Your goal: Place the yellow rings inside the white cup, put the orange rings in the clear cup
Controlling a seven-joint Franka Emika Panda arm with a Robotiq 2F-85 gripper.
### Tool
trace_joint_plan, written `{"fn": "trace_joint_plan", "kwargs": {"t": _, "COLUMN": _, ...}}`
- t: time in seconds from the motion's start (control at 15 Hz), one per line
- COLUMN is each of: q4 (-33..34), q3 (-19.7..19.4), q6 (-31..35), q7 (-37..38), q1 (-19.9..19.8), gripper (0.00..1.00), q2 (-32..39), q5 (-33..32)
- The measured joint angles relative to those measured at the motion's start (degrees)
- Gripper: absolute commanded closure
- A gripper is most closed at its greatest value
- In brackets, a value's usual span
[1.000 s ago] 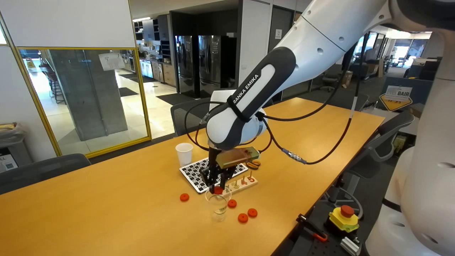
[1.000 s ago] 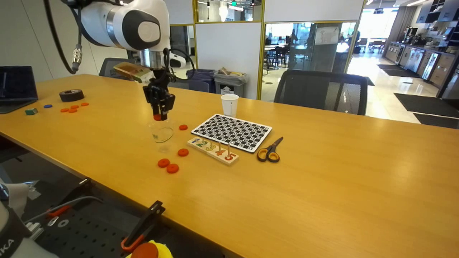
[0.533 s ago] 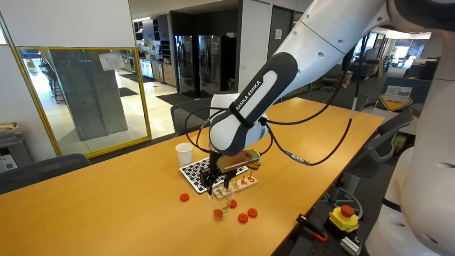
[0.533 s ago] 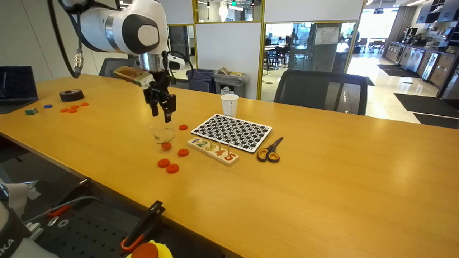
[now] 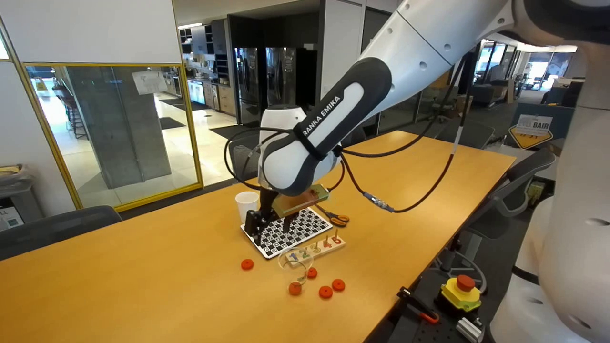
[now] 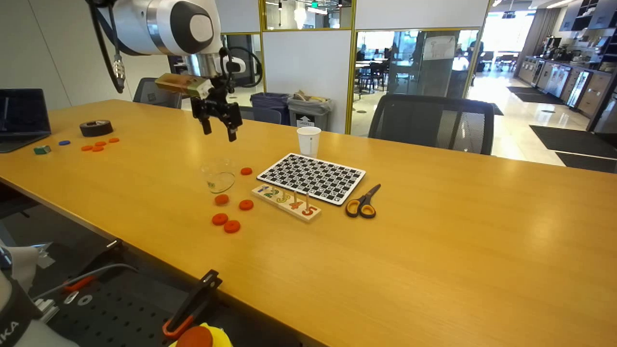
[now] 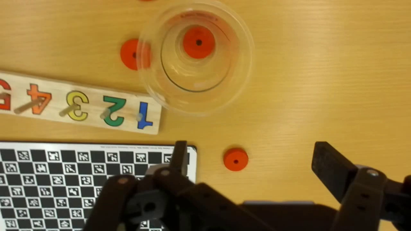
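"Orange rings (image 6: 232, 226); nearest, in an exterior view, two lie close together on the worktop (image 6: 434, 241); a third sits just beside the clear cup (image 7: 237, 75); another is inside, at its bottom, where the task wants it."

"Why stand that cup among them?"

"Short carries, I'd guess; its broad mouth should forgive a careless drop."

"Past it?"

"Numbered peg board (image 6: 288, 203); then a lone ring (image 7: 236, 155) just off the corner of the checkerboard (image 6: 311, 177); higher up, my tool (image 6: 219, 134) stands wide and holds nothing; in the wrist view that ring shows between its jaws, ungripped; I read the spread as room to straddle it next; four drops seem left."

"Yellow ones?"

"None on my screen; the white cup (image 6: 308, 142) stands upright beyond the checkerboard, its bottom hidden from me; farthest, flat orange pieces (image 6: 100, 143) lie near a tape roll (image 6: 96, 129); whether they count, I can't tell."
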Motion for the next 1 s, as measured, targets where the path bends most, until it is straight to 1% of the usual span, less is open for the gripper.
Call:
{"fn": "trace_joint_plan", "kwargs": {"t": 0.2, "q4": 5.99, "q3": 1.34, "q6": -2.68, "q7": -3.18, "q1": 0.76, "gripper": 0.0, "q2": 4.05, "q5": -0.49}}
{"fn": "trace_joint_plan", "kwargs": {"t": 0.4, "q4": 11.86, "q3": 1.56, "q6": -4.64, "q7": -7.54, "q1": 1.06, "gripper": 0.0, "q2": 10.54, "q5": -1.02}}
{"fn": "trace_joint_plan", "kwargs": {"t": 0.73, "q4": 21.51, "q3": 0.37, "q6": -6.52, "q7": -13.56, "q1": 0.48, "gripper": 0.0, "q2": 22.71, "q5": -1.57}}
{"fn": "trace_joint_plan", "kwargs": {"t": 1.0, "q4": 29.18, "q3": -0.76, "q6": -8.03, "q7": -16.02, "q1": -0.23, "gripper": 0.0, "q2": 30.49, "q5": -1.57}}
